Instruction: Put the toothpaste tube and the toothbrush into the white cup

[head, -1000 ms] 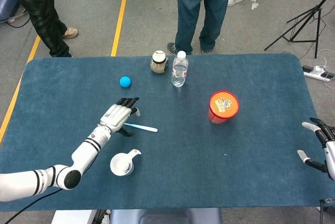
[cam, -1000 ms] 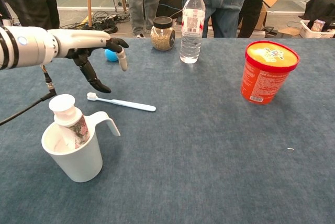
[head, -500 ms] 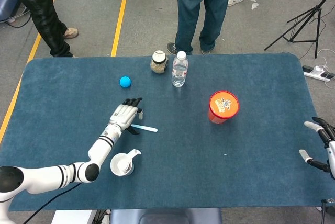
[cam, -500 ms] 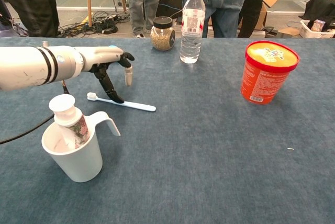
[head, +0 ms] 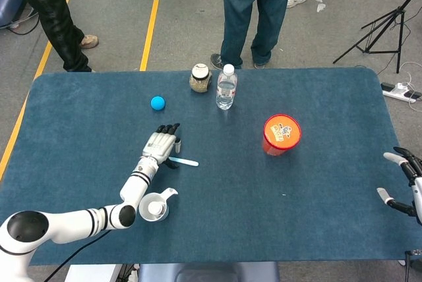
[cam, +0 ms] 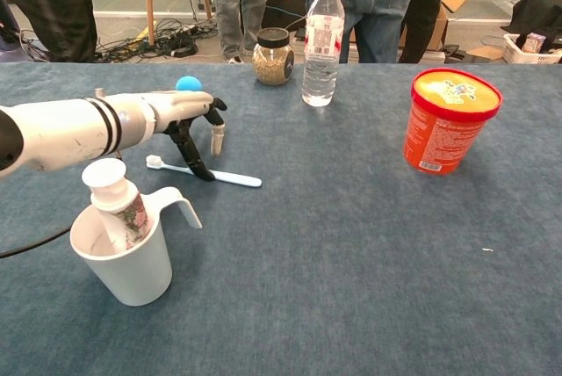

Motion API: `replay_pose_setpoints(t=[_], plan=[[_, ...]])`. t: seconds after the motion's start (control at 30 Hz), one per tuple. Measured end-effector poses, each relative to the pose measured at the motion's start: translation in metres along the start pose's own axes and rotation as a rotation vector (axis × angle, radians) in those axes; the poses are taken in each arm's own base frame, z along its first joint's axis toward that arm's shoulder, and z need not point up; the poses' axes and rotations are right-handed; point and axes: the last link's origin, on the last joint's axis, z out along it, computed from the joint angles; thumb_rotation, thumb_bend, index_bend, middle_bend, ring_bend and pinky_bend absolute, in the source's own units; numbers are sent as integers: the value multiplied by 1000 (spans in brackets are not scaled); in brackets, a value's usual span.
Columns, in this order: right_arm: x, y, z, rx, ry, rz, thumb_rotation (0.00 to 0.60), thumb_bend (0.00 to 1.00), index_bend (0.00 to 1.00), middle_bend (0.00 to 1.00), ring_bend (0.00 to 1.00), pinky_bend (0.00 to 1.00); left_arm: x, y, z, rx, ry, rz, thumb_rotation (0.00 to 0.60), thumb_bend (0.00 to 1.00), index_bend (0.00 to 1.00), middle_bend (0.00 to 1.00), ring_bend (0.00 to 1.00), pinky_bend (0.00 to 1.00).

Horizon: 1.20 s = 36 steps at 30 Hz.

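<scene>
Left hand [cam: 189,111] is over the toothbrush [cam: 204,172], palm down, fingers apart and pointing down. One dark fingertip [cam: 205,174] meets the handle near the middle in the chest view; nothing is gripped. In the head view the same hand [head: 161,146] covers the brush's head end, and only the tail of the handle [head: 184,162] sticks out to the right.

Toothbrush lies flat on the blue table [cam: 369,253], bristle end toward the robot's left, just behind the white cup [cam: 127,263].

Toothpaste tube [cam: 118,205] is already in the cup, cap end up, leaning against the wall (cup handle points toward the brush). From above, the cup [head: 155,206] sits just beside the left forearm.

Right hand [head: 403,183] is at the table's far right edge, fingers spread, holding nothing; the chest view doesn't show it.

Also on the table: blue ball [head: 157,103], jar [cam: 273,56], water bottle [cam: 322,38], orange tub [cam: 449,121], all well apart from the hand.
</scene>
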Motion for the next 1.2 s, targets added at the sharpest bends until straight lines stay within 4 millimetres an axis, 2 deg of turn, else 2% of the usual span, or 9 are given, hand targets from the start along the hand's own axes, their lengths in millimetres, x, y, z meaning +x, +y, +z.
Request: replay_pose_setpoints(t=[0.17, 0.6, 1.2], plan=[[1, 1, 0, -1, 3, 3, 600, 156, 269, 189, 240, 579, -5, 1, 3, 1, -18, 4, 600, 58, 477, 0, 0, 12], [1, 1, 1, -4, 2, 3, 600, 156, 269, 189, 240, 579, -10, 0, 4, 1, -43, -1, 600, 251, 473, 0, 0, 12], [4, 2, 0, -6, 11, 8, 600, 156, 269, 189, 240, 579, -15, -1, 5, 9, -55, 5, 600, 280, 497, 0, 0, 12]])
